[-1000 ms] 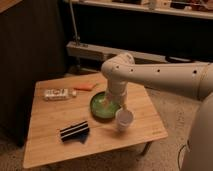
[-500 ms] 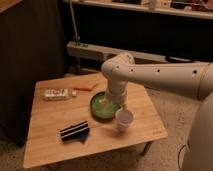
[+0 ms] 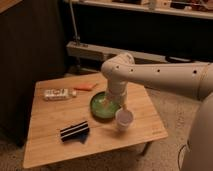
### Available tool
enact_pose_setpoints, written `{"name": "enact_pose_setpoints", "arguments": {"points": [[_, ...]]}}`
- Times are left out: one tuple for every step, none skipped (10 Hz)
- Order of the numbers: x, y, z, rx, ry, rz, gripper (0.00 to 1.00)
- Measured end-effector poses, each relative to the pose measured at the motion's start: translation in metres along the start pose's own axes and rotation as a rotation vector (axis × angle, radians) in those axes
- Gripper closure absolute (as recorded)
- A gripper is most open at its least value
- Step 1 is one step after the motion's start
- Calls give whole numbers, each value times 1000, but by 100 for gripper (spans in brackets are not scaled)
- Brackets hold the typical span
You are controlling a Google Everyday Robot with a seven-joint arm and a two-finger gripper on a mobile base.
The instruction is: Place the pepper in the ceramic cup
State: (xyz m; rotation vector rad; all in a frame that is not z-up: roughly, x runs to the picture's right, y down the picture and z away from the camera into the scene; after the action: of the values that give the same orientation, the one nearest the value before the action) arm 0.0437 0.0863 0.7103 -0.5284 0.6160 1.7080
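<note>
Finding: the pincer (image 3: pixel 115 103) hangs high over the green dish (image 3: pixel 98 112), at its 3 o'clock side and just beside the ceramic cup (image 3: pixel 124 119). It appears spread open with nothing in it. The pepper (image 3: pixel 86 86) lies flat on the counter (image 3: pixel 50 147), at 10 o'clock from the dish and well apart from the pincer, with a clear bottle with a white label (image 3: pixel 56 93) near its 8 o'clock. The cup stands upright at 4 o'clock from the dish and looks empty, so the pickup is judged not yet done.

Risks:
- The arm is parked almost over the cup, so a departure toward the pepper that sinks too early could clip the cup's rim and tip it, or drag the dish.
- The pepper is thin and tapered, so a grip near its narrow end could let it swing or slip out.
- The bottle lies close enough to be caught in a wide approach.
- The cup's mouth is narrow, so a pepper released off-centre or held flat could bridge the rim or fall into the dish.

Compared with the earlier frames, no change is noted: arm, cup, dish, pepper and bottle all hold the same places.
</note>
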Motion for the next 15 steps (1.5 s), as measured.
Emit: {"name": "enact_pose_setpoints", "arguments": {"points": [[0,0,0,0,0,0,35],[0,0,0,0,0,0,35],[0,0,0,0,0,0,35],[0,0,0,0,0,0,35],[0,0,0,0,0,0,35],[0,0,0,0,0,0,35],[0,0,0,1,0,0,35],[-1,0,0,3,-1,-2,35],[-5,-2,-4,4,-21,-26,35],[-14,-3,-9,-4,-49,-52,35],[-27,-3,-17,-17,-79,-84,35],[-51,-6,-28,-36,-117,-137,35],[-72,-7,-37,-50,-143,-176,35],[-97,-9,-47,-60,-166,-235,35],[-124,-7,-58,-80,-190,-312,35]]}}
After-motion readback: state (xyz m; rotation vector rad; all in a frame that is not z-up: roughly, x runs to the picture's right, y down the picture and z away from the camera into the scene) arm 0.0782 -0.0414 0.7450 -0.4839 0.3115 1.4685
